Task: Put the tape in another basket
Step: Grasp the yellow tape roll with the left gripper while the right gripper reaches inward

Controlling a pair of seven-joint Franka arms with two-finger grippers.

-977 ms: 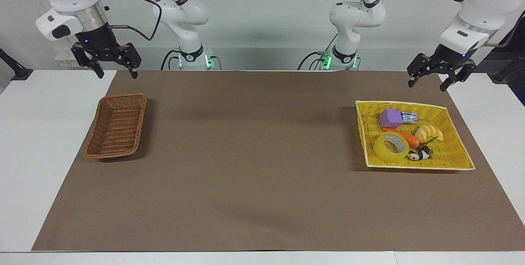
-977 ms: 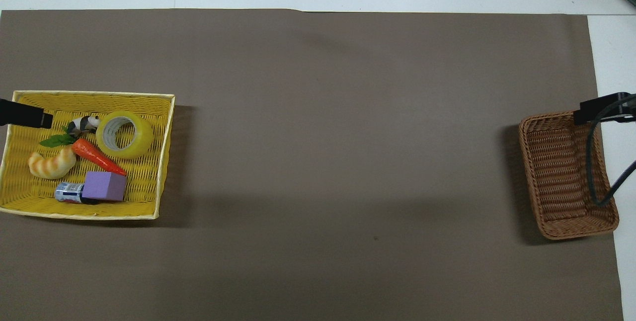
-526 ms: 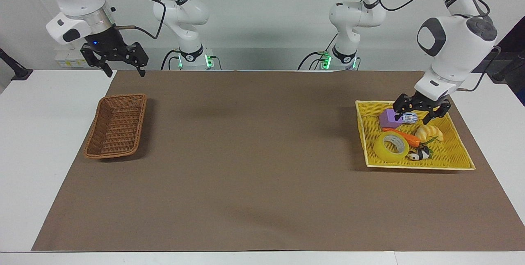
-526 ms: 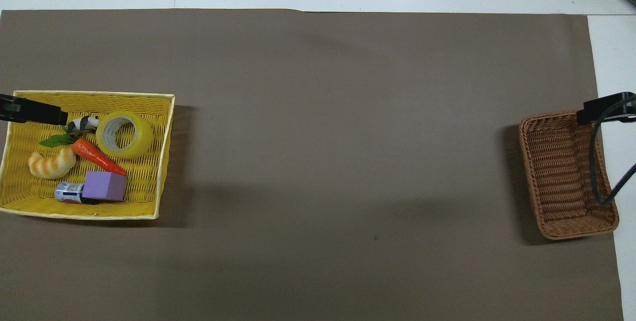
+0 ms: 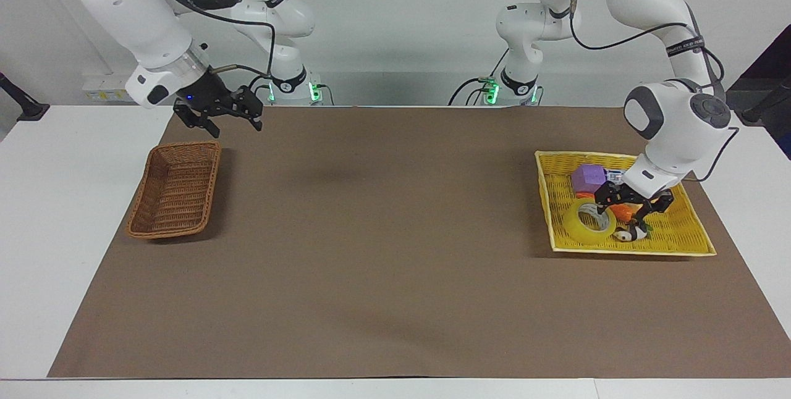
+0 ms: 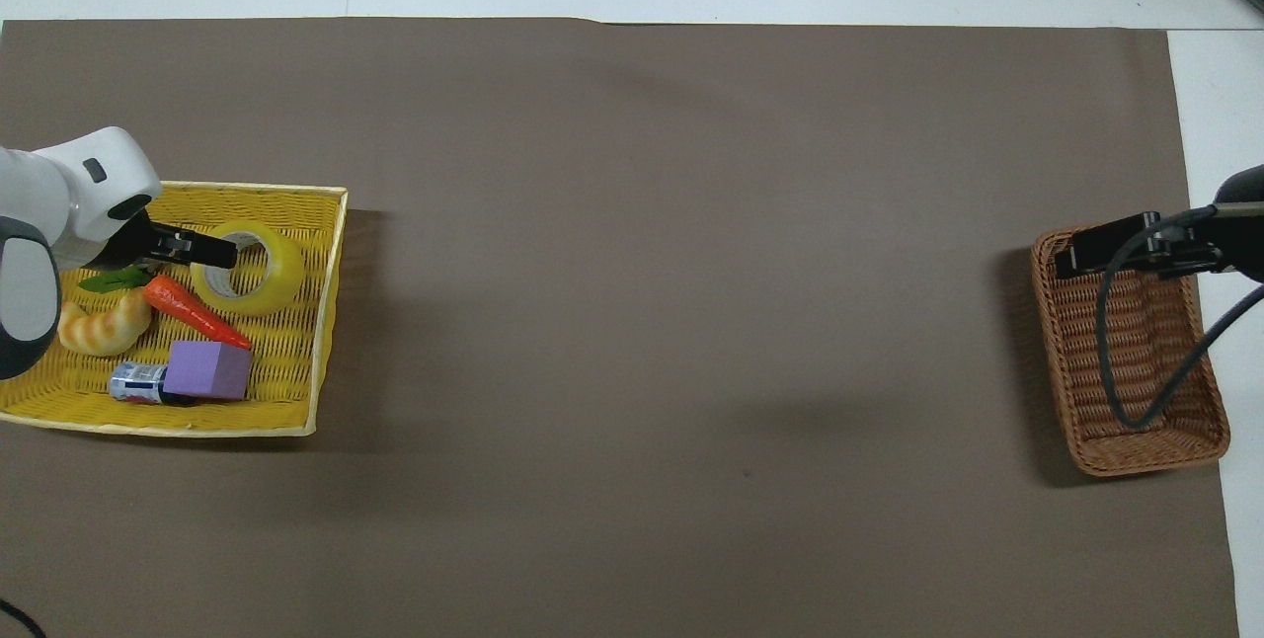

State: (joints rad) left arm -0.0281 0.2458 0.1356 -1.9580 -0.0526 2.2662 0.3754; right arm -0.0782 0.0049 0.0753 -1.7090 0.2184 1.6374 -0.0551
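So the yellow square basket point(image 5: 680, 241) at the left arm's end of the table is pretty crowded. The tape point(image 5: 584, 226) is lying flat in it, in the corner farthest from the robots, and right beside it there's a toy carrot point(image 6: 195, 310), a croissant toy point(image 6: 102, 327), a purple block point(image 6: 206, 369) with a small can point(image 6: 135, 382) tucked against it, and a little black-and-white figure point(image 5: 629, 235) that's mostly getting hidden by the arm in the overhead view. The left gripper point(image 5: 625, 214) is hanging low over the tape and carrot, fingers spread apart, one fingertip over the roll's hole; I honestly can't say if it's touching the roll yet.

The right gripper point(image 5: 224, 125) is hovering high up by the brown wicker basket point(image 5: 176, 189), also spread wide, holding nothing.

Compared with a second ago, the left gripper has come down low over the yellow basket, and the right one has drifted toward the table's middle. The tape hasn't budged.
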